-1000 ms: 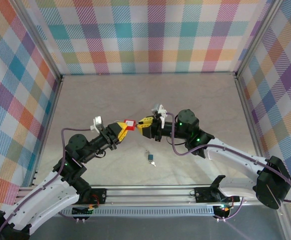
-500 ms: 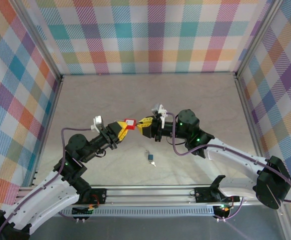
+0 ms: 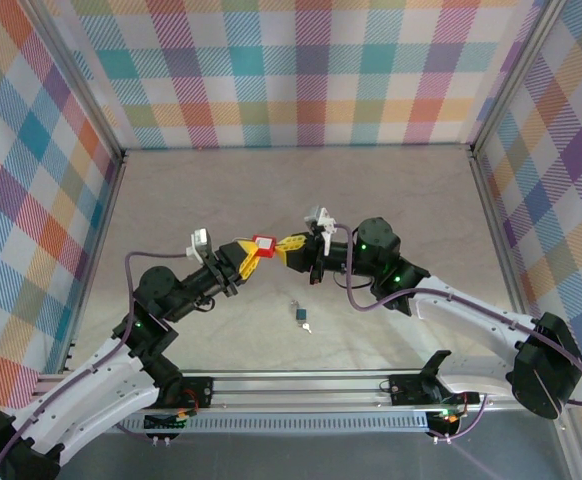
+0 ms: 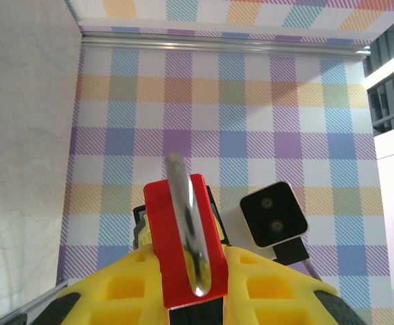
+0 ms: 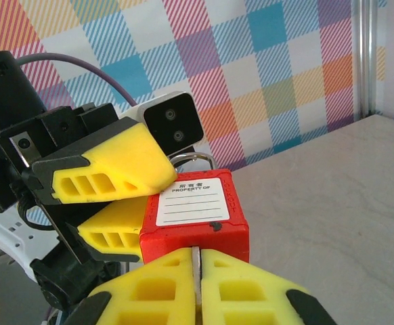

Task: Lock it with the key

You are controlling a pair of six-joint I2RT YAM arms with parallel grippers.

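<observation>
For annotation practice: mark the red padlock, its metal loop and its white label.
red padlock (image 5: 195, 238), right wrist view, on its red front below the label.
metal loop (image 4: 187, 227), left wrist view, midway along the bar.
white label (image 5: 193, 201), right wrist view, at its centre.

Padlock (image 3: 262, 243) btwn L gripper (image 3: 247, 253) & R gripper (image 3: 284, 246)

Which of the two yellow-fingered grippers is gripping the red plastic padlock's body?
The left gripper: the red plastic padlock sits clamped between its yellow fingers. The right gripper is shut, its fingertips meeting at the padlock's bottom end.
</observation>
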